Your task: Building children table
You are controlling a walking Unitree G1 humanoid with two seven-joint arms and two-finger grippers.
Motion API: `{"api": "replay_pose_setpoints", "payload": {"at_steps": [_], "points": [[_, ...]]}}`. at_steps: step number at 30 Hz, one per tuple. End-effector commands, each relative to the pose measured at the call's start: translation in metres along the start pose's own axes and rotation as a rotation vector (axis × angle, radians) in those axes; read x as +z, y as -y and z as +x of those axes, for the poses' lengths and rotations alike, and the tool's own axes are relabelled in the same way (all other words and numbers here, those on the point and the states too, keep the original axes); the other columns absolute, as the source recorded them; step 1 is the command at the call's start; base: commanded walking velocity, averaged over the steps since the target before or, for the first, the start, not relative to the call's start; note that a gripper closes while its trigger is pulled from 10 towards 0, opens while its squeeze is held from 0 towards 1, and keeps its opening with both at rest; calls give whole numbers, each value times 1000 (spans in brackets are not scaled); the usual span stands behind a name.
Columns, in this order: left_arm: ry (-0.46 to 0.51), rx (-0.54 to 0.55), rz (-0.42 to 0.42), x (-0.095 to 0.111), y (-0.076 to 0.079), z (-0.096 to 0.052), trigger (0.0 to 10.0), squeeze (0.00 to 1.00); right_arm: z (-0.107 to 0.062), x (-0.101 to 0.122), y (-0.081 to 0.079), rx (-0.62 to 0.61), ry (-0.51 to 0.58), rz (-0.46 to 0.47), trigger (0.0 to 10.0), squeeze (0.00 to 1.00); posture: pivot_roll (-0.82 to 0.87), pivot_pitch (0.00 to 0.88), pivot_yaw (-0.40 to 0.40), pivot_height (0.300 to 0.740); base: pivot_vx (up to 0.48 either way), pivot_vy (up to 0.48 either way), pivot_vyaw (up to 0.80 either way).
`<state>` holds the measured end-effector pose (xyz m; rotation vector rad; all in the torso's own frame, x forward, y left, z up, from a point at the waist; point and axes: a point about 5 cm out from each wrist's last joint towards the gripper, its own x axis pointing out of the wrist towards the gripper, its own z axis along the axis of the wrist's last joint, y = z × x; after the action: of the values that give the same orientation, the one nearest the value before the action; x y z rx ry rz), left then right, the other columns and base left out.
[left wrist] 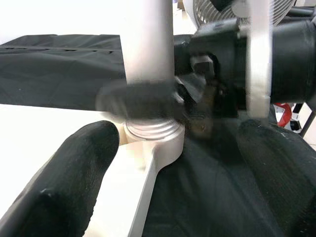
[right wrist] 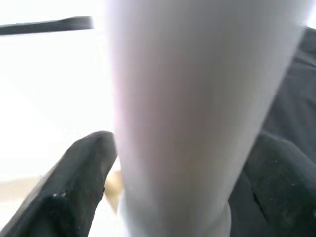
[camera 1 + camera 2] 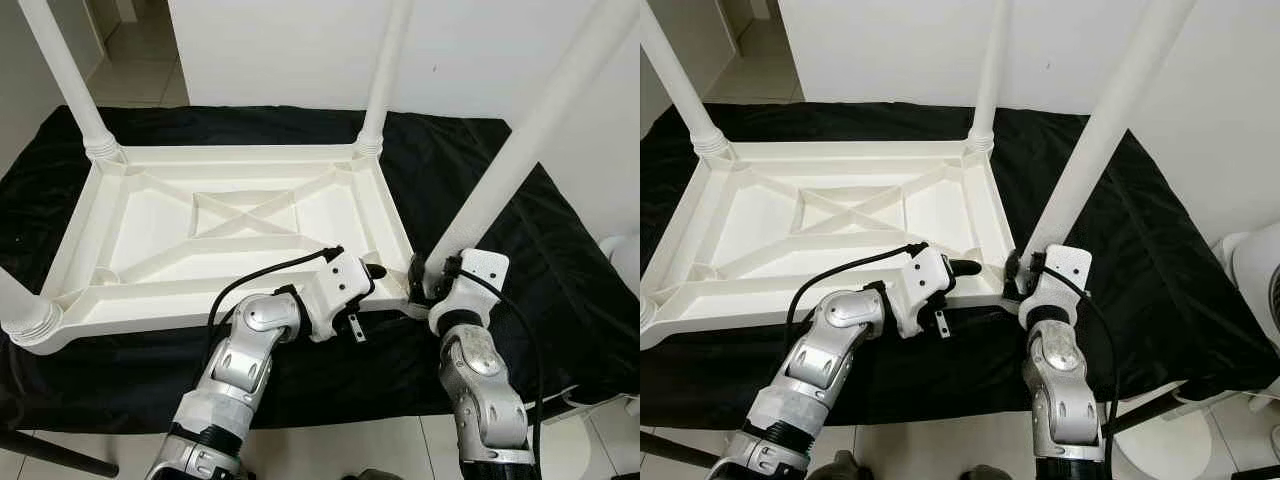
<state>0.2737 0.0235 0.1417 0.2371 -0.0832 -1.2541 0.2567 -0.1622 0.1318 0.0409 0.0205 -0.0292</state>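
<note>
Black cloth (image 3: 560, 270) margins upturned table (image 3: 230, 230); right tool (image 3: 420, 278) grips leg (image 3: 510, 160).

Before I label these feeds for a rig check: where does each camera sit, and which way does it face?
Left eye view: on the head, looking forward and down at the upturned table on the black cloth; both silver arms show.
Right eye view: same head, same scene, shifted sideways.
Left wrist view: along the left gripper, facing the near right leg and its socket.
Right wrist view: along the right gripper, its fingers around that leg.
Shared: both wrist views see the same leg.
</note>
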Motion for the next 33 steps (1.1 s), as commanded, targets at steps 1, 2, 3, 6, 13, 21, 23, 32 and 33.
{"api": "replay_pose_setpoints", "payload": {"at_steps": [1,2,3,6,13,21,23,32,33], "points": [[-16,179,4,-1,-9,2,10000,0,-2,-2,6,105,9,-2,10000,0,-27,0,-45,740,0,0,0],[-18,176,12,-1,-9,2,10000,0,-1,-3,13,175,12,-36,10000,0,-26,0,-43,740,0,0,0],[-20,174,16,-1,-10,3,10000,0,-1,-4,19,222,7,-48,10000,0,-24,0,-43,740,0,0,0],[-21,173,18,-1,-10,3,10000,0,1,-4,25,255,2,-74,10000,0,-21,0,-43,740,0,0,0],[-17,162,21,1,-11,0,10000,0,16,4,35,463,6,-124,10000,0,-10,0,-46,740,0,0,0],[-28,116,8,-1,-6,-6,10000,0,31,3,31,615,-10,-169,10000,0,5,0,-50,740,0,0,0],[-37,116,12,-3,-6,-9,10000,0,34,2,32,622,-12,-195,4745,0,11,0,-52,740,0,0,0],[-49,132,17,-4,-9,-13,10000,0,32,-7,34,658,-54,-181,0,0,17,0,-59,740,0,0,0],[-49,133,17,-4,-9,-13,10000,0,31,-10,35,662,-62,-176,0,0,16,0,-59,740,0,0,0]]}}
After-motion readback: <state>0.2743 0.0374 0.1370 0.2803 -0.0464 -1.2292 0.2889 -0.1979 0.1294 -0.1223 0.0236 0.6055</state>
